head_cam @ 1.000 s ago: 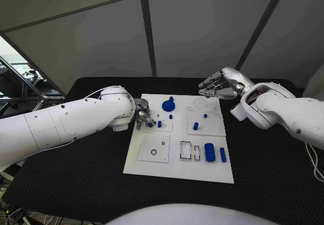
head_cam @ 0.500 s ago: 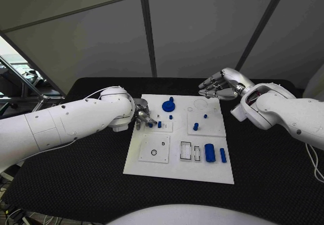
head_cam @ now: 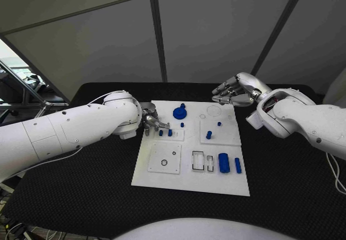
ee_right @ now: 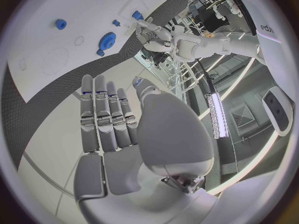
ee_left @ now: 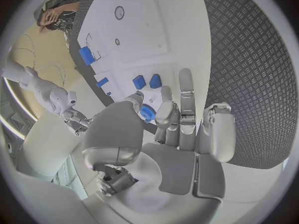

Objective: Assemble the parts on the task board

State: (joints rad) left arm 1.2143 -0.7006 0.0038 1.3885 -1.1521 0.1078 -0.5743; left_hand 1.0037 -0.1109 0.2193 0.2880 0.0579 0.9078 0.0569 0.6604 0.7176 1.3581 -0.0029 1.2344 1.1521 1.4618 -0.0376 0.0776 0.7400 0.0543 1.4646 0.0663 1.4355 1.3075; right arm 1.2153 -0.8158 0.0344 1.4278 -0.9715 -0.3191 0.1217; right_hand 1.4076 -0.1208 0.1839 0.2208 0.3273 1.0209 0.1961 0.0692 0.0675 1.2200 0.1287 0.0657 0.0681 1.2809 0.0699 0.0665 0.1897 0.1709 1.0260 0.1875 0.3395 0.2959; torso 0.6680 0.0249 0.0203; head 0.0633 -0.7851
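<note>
The white task board (head_cam: 189, 180) lies mid-table. My left hand (head_cam: 153, 121) hovers at its far left, fingers apart and holding nothing, just behind two upright blue pegs (head_cam: 165, 132) (ee_left: 147, 81). Right of it stands a round blue gear-like part (head_cam: 179, 112), which the left wrist view shows in the gap between thumb and fingers (ee_left: 146, 113). My right hand (head_cam: 232, 92) (ee_right: 118, 134) floats above the board's far right corner, empty, its fingers side by side. One more blue peg (head_cam: 208, 134) stands on the right plate, and two blue blocks (head_cam: 229, 163) lie near the right edge.
A small blue stud (head_cam: 182, 124) sits below the gear. Empty outlined slots (head_cam: 202, 161) and a small round hole (head_cam: 164, 162) mark the board's near half. Black matting (head_cam: 86, 175) surrounds the board, and grey wall panels stand behind the table.
My left hand has drawn slightly back toward the far edge, so both pegs at its fingertips now show fully. The right hand has not moved.
</note>
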